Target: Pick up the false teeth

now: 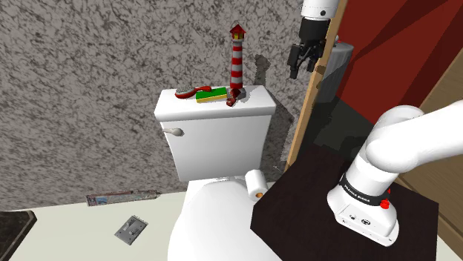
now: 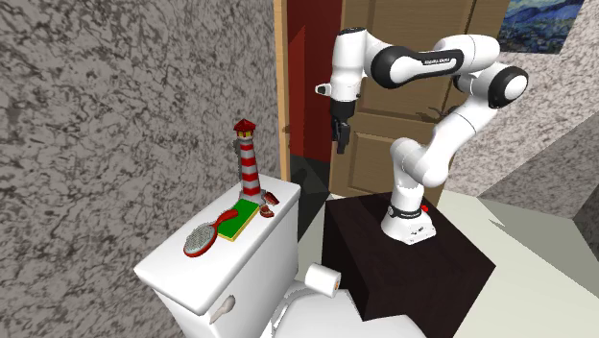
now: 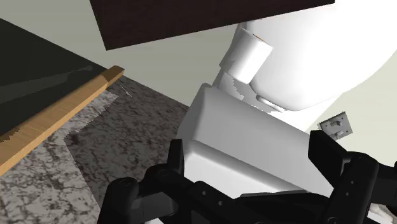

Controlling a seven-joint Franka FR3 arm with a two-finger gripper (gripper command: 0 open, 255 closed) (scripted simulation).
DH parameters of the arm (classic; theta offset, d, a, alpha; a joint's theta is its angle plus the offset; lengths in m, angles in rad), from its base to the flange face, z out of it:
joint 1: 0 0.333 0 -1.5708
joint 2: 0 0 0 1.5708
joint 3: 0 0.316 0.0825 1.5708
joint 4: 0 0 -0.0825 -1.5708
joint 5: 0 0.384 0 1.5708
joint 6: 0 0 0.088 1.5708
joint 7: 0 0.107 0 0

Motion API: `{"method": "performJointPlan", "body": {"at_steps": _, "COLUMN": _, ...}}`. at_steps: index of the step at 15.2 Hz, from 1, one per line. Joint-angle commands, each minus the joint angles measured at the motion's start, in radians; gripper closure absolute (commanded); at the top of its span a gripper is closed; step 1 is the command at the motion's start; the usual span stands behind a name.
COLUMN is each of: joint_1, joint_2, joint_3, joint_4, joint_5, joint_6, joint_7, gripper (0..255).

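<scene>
The false teeth (image 1: 234,98) are a small red and white piece lying on the white toilet tank lid (image 1: 252,104), at the foot of a red and white striped lighthouse (image 1: 237,55). The second exterior view has the false teeth (image 2: 267,201) near the lid's far end. My gripper (image 1: 299,68) hangs in the air, above the lid's height and off to the shoulder view's right, against the wooden door frame (image 1: 315,89). The gripper (image 2: 339,140) points down. In the wrist view the fingers (image 3: 175,156) stand apart around nothing, over the tank (image 3: 254,146).
A red hairbrush (image 1: 189,92) and a green and yellow sponge (image 1: 213,94) share the lid. A toilet paper roll (image 1: 256,182) sits beside the bowl, next to the dark stand (image 1: 297,200). A grey plate (image 1: 130,230) and a flat box (image 1: 122,198) lie on the floor.
</scene>
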Motion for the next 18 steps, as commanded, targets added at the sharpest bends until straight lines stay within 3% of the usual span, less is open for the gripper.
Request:
{"method": "performJointPlan", "body": {"at_steps": 1, "joint_1": 0.0, "joint_2": 0.0, "joint_3": 0.0, "joint_4": 0.0, "joint_5": 0.0, "joint_6": 0.0, "joint_7": 0.0, "gripper": 0}}
{"method": "performJointPlan", "body": {"at_steps": 9, "joint_1": 0.015, "joint_2": 0.252, "joint_3": 0.038, "joint_4": 0.034, "joint_5": 0.034, "joint_6": 0.265, "joint_7": 0.062, "gripper": 0}}
{"method": "performJointPlan", "body": {"at_steps": 18, "joint_1": 0.024, "joint_2": 0.573, "joint_3": 0.075, "joint_4": 0.181, "joint_5": 0.045, "joint_6": 0.493, "joint_7": 0.126, "gripper": 0}}
